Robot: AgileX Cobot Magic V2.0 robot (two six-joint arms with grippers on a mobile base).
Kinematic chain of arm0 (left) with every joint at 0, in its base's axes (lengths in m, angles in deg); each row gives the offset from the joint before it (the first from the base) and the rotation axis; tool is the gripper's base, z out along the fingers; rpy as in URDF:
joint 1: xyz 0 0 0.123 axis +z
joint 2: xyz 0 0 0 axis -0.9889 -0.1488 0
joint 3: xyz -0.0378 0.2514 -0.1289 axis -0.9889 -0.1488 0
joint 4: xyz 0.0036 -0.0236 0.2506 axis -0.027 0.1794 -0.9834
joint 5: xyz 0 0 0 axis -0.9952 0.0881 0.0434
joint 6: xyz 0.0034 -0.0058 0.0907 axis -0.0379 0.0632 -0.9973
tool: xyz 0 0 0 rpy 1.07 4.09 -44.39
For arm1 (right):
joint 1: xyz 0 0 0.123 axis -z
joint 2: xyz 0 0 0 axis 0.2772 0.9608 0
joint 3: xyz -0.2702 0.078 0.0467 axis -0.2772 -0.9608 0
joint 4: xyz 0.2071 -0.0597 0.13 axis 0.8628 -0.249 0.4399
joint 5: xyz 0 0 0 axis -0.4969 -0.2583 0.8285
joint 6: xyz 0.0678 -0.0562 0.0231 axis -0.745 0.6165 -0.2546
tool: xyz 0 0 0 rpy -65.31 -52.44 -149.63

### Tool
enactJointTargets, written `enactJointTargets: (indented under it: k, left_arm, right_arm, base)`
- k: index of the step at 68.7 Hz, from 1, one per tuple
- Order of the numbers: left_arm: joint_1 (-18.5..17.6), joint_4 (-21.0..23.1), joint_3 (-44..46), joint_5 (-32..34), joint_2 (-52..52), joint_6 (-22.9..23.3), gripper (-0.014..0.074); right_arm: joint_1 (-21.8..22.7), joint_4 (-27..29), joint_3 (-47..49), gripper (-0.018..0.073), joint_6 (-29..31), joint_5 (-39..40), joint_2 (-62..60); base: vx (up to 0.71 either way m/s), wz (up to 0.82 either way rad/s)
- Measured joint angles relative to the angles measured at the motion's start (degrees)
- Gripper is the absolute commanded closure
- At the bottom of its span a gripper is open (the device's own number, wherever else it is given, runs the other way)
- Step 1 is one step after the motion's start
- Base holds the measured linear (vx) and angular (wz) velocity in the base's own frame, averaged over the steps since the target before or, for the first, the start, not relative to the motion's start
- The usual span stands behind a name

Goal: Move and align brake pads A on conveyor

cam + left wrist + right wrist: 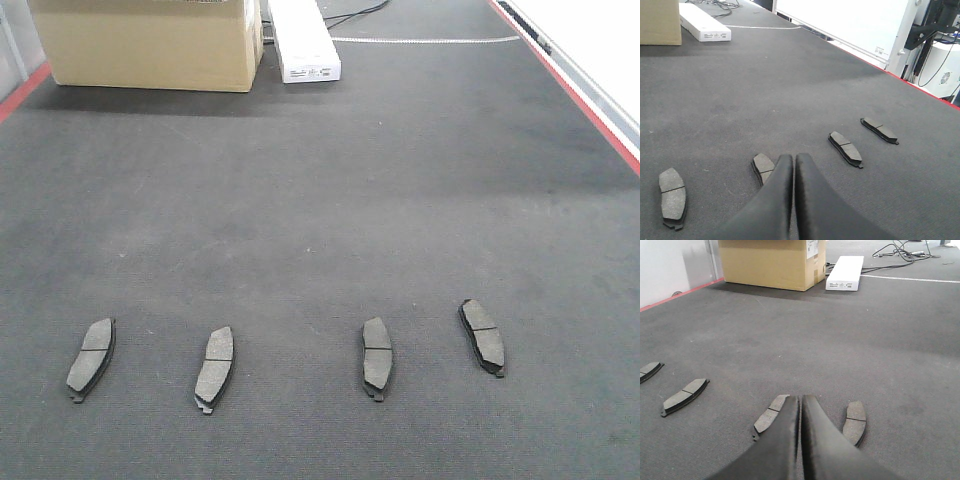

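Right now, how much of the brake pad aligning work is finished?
All four brake pads lie on the conveyor in a rough row, but angled differently. Nothing is held: left gripper and right gripper are shut, empty. Straightening remains.

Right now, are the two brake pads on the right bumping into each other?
Apart. The front view shows bare conveyor between the third pad and the rightmost pad.

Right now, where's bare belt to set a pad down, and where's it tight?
Free: the wide dark charcoal carpet-like conveyor belt between the cardboard box, the white carton and the row of four flat dark-grey brake pads. Also the wider gap mid-row. Tightest: the right pair, between pads and.
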Motion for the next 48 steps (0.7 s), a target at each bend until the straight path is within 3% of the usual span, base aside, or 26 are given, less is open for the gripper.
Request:
enactJointTargets:
  k: [31,38,48]
  left_arm:
    - [0.42,-0.49,-2.81,1.67,0.18,-1.66,0.0604]
    - [4.04,-0.93,-8.73,7.23,0.28,-5.22,0.0604]
    - [13.51,-0.34,-17.64,17.94,0.28,-6.91,0.0603]
  right_arm:
    - [0.0,0.0,0.0,0.0571,0.0,0.0,0.0]
    - [0.0,0.0,0.0,0.0571,0.0,0.0,0.0]
    - [0.0,0.0,0.0,0.0571,0.0,0.0,0.0]
  base:
    - [0.0,0.0]
    - [0.0,0.0]
    - [0.0,0.0]
